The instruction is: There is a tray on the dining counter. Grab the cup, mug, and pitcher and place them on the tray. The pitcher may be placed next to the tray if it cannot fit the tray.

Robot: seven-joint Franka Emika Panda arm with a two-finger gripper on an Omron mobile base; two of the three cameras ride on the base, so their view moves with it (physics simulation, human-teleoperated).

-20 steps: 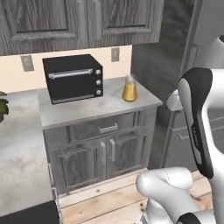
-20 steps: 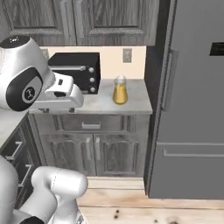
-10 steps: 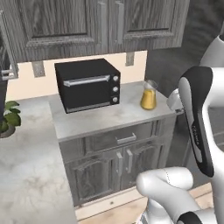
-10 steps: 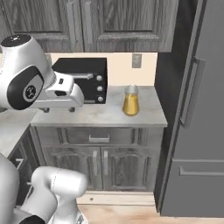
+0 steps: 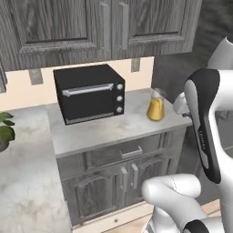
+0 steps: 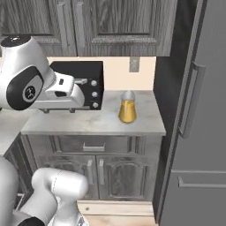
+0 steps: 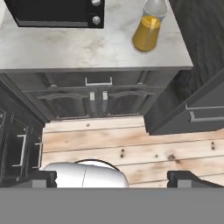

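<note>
The pitcher (image 5: 156,105) (image 6: 127,107) (image 7: 150,27) is clear glass with orange-yellow liquid in its lower half. It stands upright near the right end of a stone-topped cabinet counter (image 5: 104,129). My gripper (image 7: 116,178) (image 6: 58,110) hangs open in front of that counter, well short of the pitcher and to its left, looking down at the floor. Nothing is between its fingers. The tray, cup, mug and dining counter are out of view.
A black toaster oven (image 5: 88,93) (image 6: 81,79) sits left of the pitcher on the same counter. A tall dark refrigerator (image 6: 198,132) stands right of the counter. Upper cabinets (image 5: 100,27) hang overhead. A plant (image 5: 4,132) is at far left.
The whole picture has shifted as the base drove, so the counter now looks nearer. The pitcher stays in its place by the oven and the gripper stays open.
</note>
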